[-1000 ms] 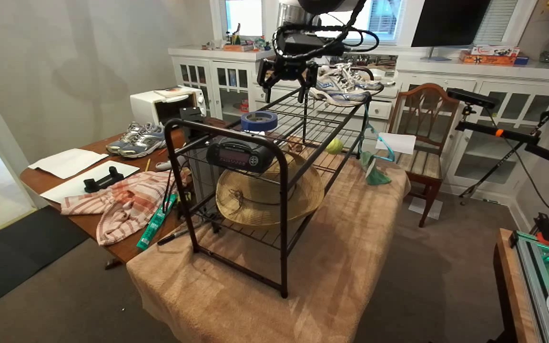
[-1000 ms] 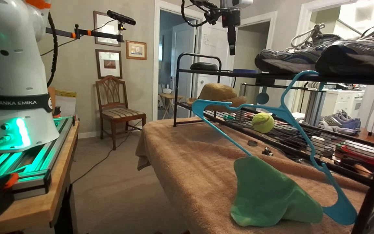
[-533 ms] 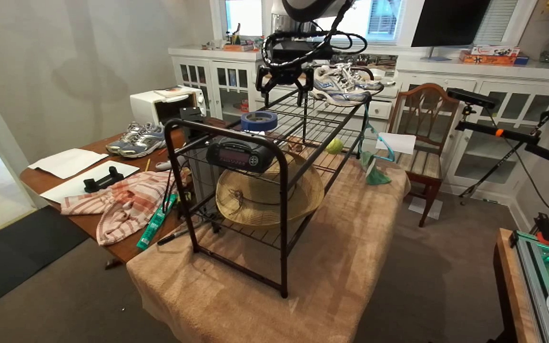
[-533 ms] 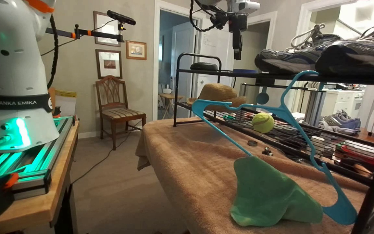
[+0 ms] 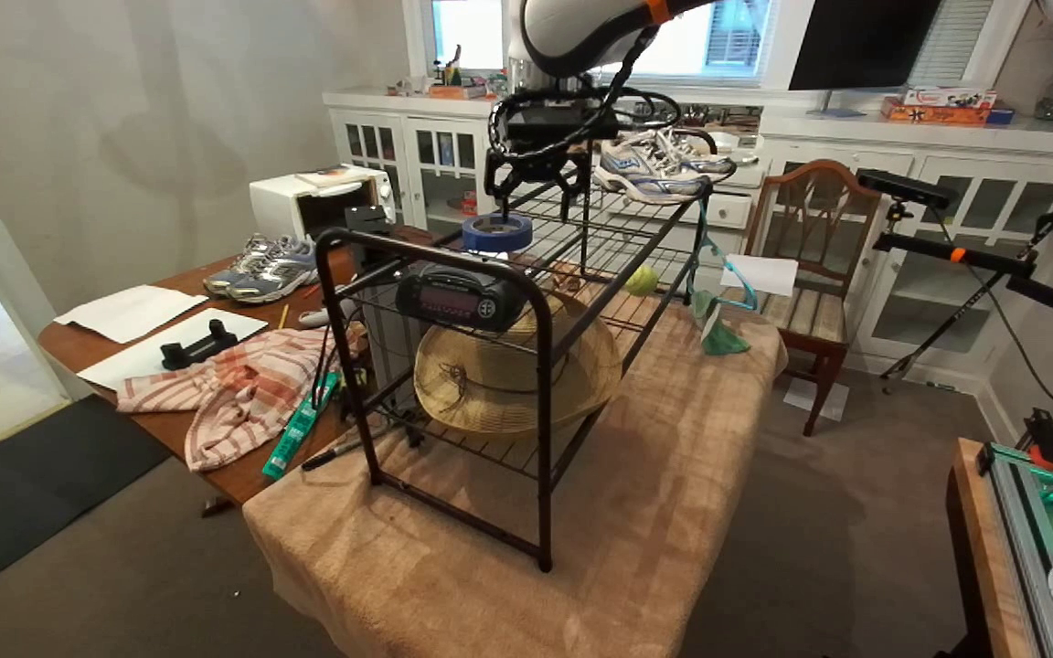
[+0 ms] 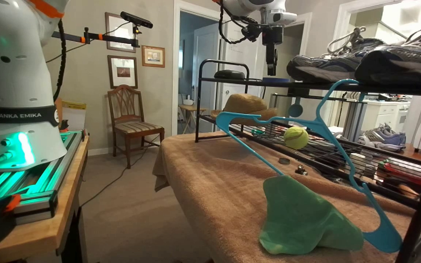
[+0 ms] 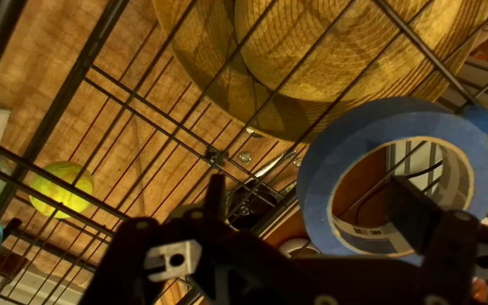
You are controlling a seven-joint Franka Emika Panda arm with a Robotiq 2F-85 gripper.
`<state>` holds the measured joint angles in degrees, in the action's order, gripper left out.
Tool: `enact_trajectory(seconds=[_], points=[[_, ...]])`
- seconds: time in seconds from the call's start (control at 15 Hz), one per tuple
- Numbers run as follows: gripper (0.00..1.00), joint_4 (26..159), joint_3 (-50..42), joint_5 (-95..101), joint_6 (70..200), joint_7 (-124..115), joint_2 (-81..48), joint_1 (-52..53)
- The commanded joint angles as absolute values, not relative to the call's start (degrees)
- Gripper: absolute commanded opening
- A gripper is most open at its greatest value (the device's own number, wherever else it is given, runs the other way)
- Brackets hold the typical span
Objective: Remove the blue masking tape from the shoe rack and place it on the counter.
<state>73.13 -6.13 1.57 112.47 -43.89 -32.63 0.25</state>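
Here's the blue masking tape (image 5: 499, 240), lying flat on the top tier of the shoe rack (image 5: 545, 439)! Just above hangs the gripper (image 5: 535, 214), fingers spread wide, one showing across the roll's hollow centre in the wrist view, the other outside. Clock radio (image 5: 453, 298) near the roll, sneakers (image 5: 641, 166) at the opposite end, straw hat (image 5: 513, 388) a tier below.

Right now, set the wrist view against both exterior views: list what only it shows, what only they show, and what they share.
Only the wrist view: a small blue scrap by the edge of the masking tape, and a look down through the tape's open centre.

Only the exterior views: the white arm, the wooden workbench and the shoes atop the shoe rack.

Shared: the masking tape, shoe rack, straw hat, tennis ball and end effector.
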Motion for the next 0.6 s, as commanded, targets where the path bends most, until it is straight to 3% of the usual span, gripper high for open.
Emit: enact_trajectory(seconds=[0.0, 0.13, 0.33, 0.4, 0.53], points=[[0.72, 69.60, -6.35, 0.49, 111.83, -44.39, -35.53, 0.19], [0.62, 68.86, -6.30, 0.36, 111.59, -44.25, -36.19, 0.15], [0.68, 67.96, -6.32, 0.22, 111.59, -44.17, -37.01, 0.08], [0.63, 67.72, -6.33, 0.20, 111.62, -44.17, -37.23, 0.07], [0.38, 67.45, -6.27, -0.02, 111.84, -44.25, -37.49, 0.03]])
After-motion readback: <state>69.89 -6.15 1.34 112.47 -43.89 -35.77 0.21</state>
